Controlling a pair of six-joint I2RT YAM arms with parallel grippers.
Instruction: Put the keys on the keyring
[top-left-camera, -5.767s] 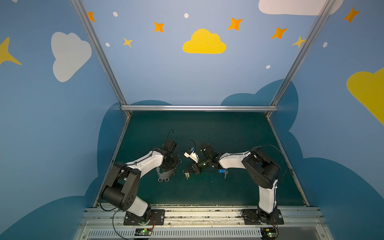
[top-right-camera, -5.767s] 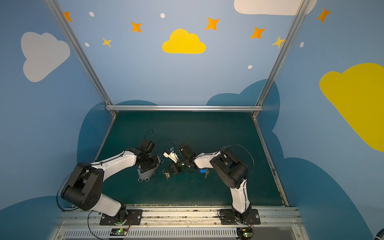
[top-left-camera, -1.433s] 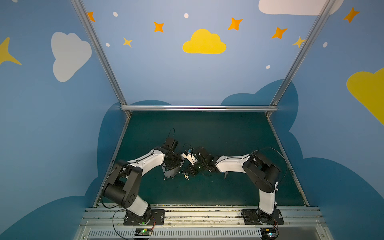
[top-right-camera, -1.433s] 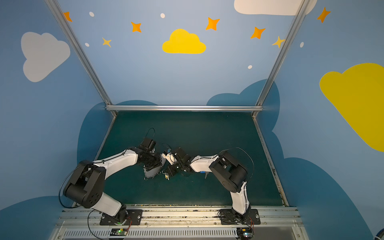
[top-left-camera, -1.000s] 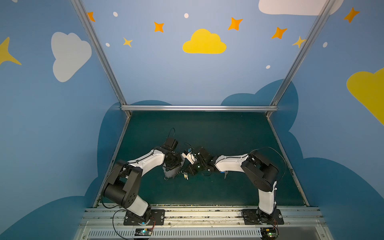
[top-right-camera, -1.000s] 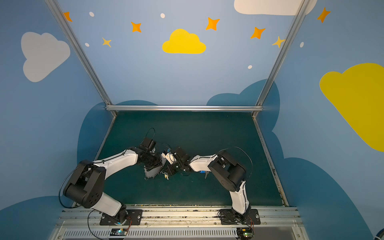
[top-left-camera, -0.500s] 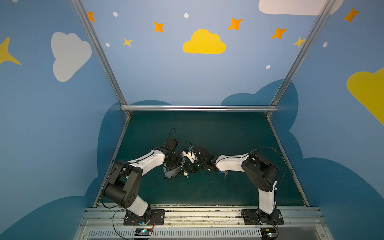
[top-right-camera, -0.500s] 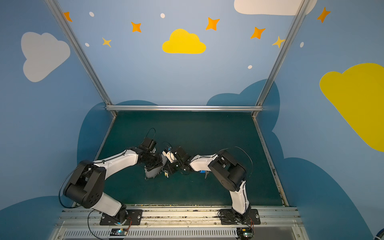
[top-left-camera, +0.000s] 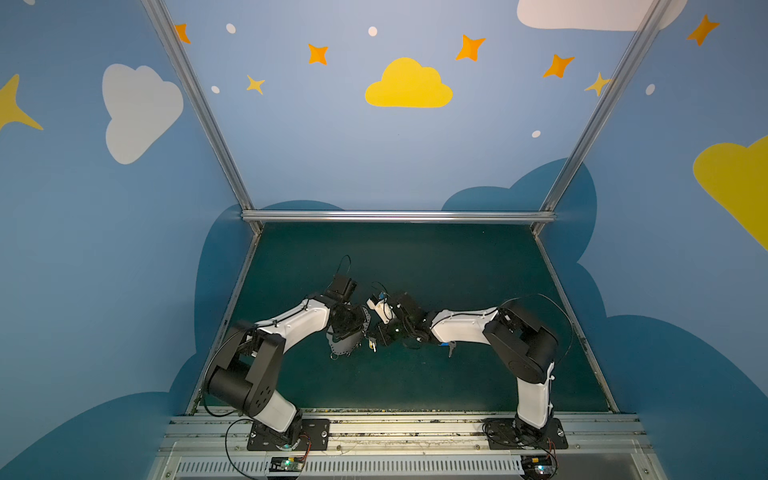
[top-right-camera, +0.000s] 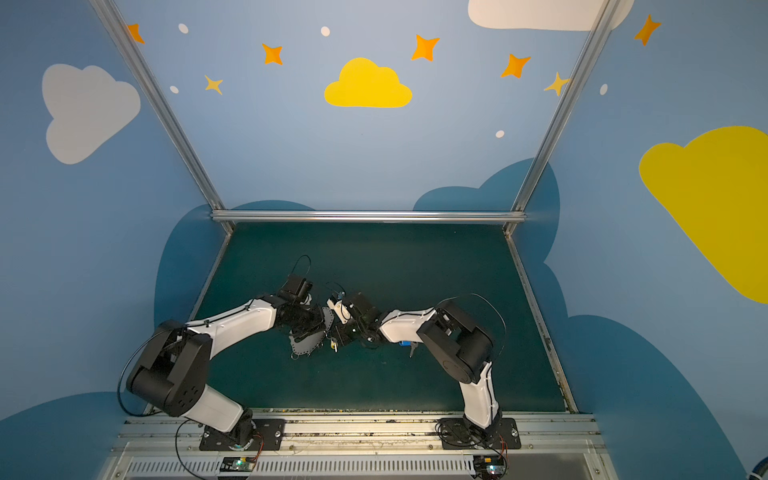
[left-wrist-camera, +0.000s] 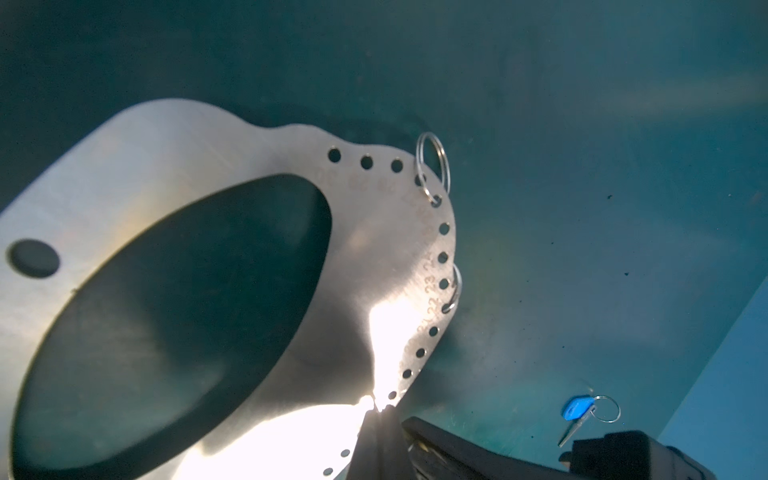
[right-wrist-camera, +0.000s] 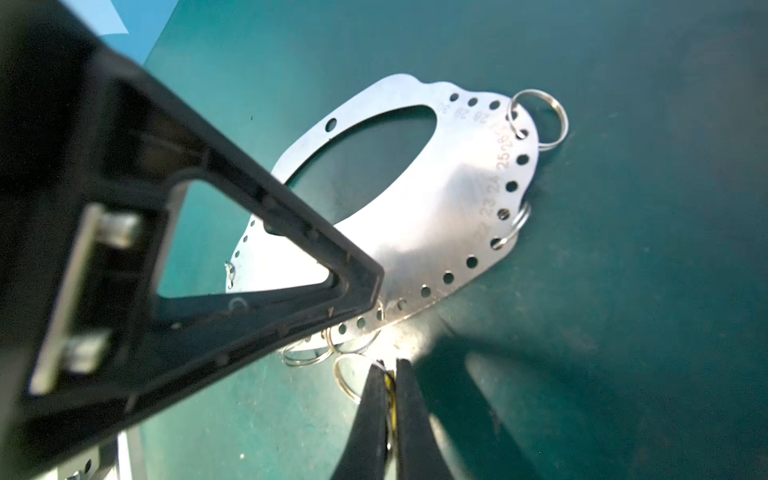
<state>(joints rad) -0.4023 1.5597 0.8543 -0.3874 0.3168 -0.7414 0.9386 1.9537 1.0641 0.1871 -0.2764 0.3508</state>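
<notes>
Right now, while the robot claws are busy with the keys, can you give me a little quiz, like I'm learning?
1. True or false: the small silver key with the blue plastic tag lies on the dark green mat, in no claw.
2. What does the right claw pinch? A) the key with the yellow plastic tag B) the blue-tagged key C) nothing
3. Fill in: the flat grey metal plate with the big oval hole is gripped by the ___ claw.

Key: 1 true; 2 A; 3 left, since the left claw clamps the plate's edge.
</notes>
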